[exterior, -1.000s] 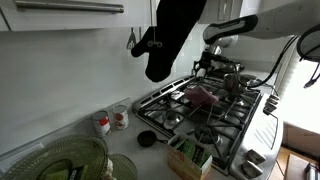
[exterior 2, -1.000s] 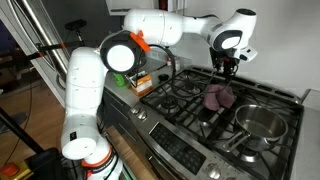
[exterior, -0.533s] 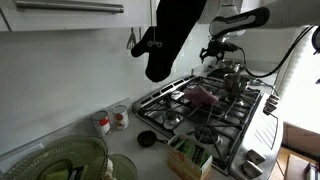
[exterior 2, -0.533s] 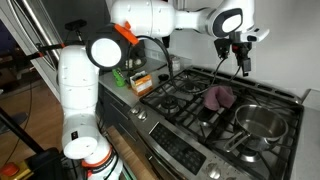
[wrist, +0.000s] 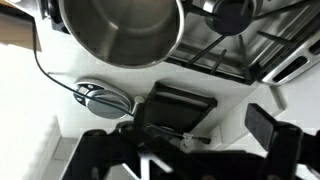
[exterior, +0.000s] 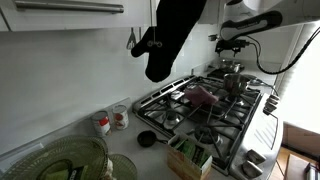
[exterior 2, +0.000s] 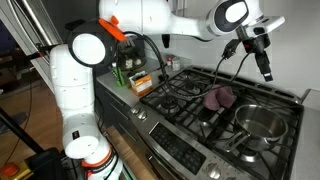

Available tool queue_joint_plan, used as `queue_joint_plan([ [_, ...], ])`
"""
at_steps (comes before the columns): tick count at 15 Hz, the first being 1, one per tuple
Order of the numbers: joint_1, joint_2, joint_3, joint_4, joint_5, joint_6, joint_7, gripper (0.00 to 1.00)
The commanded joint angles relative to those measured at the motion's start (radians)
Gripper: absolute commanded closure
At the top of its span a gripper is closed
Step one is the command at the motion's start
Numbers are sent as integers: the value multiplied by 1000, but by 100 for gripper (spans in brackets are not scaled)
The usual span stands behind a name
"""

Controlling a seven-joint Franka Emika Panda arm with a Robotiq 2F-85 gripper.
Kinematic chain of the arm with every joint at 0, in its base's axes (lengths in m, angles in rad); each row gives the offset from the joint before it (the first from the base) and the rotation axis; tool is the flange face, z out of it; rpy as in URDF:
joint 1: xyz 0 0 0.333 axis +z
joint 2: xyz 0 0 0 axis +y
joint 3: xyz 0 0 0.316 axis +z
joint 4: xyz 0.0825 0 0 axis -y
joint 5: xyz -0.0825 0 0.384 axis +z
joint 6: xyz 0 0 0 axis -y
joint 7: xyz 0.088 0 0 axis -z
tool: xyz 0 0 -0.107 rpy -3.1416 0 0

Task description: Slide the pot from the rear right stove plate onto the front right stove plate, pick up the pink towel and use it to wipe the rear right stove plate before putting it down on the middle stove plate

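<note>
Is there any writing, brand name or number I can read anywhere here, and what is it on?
No text is readable in any view.
Box beside the stove: coloured label, too blurred to read.
Small containers on the counter: red and white markings, too small to read.
Pot, towel, arm: no writing visible.

The stainless-steel pot (exterior 2: 258,122) stands upright and empty on a grate at the near right corner of the black gas cooktop (exterior 2: 176,96); its inside is shiny and bare. In the wrist view the pot (wrist: 121,30) fills the top of the picture, seen from above. The pink towel (exterior 2: 217,97), a dark rose colour, lies crumpled in a heap on the middle grate, just beside the pot but apart from it. In an exterior view the towel (exterior: 203,95) sits bunched at the cooktop's centre, with the pot (exterior: 232,80) behind it.
</note>
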Motion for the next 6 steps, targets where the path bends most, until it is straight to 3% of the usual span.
queue_joint_plan([
  [1, 15, -40, -26, -74, -10, -25, 174, 0],
  [2, -20, -2, 6, -12, -7, -11, 92, 0],
  [6, -20, -7, 3, -33, -7, -13, 153, 0],
])
